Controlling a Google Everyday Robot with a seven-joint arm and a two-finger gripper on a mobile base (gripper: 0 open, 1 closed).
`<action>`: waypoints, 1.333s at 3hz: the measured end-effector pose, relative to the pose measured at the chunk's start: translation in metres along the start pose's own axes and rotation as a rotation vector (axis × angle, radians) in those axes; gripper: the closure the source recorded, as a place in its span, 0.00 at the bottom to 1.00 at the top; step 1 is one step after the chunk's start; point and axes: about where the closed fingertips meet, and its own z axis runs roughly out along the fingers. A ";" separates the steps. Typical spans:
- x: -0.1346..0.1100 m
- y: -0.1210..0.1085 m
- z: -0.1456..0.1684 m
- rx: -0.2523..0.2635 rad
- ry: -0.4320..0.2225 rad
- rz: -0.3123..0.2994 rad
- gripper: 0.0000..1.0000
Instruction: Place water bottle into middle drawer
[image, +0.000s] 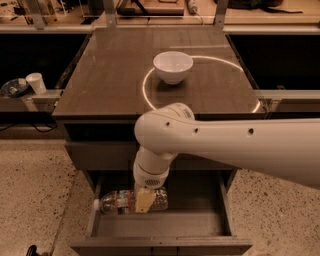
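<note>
The water bottle (117, 201) lies on its side, white cap to the left, over the left part of the open middle drawer (197, 200). Its cap end reaches the drawer's left wall. My gripper (144, 200) hangs down from the white arm that comes in from the right, and it is shut on the water bottle near its right end, with a tan finger (145, 201) across the front of it. I cannot tell whether the bottle rests on the drawer floor or is held just above it.
A white bowl (172, 66) stands on the dark cabinet top (110, 75). A small white paper cup (36, 82) sits on a ledge at the left. The drawer's front panel (160, 246) is at the bottom edge, with speckled floor on both sides.
</note>
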 end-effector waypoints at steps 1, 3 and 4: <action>0.059 -0.023 0.058 0.055 0.041 0.035 1.00; 0.078 -0.031 0.070 0.140 0.084 0.031 1.00; 0.099 -0.036 0.085 0.203 0.004 0.067 1.00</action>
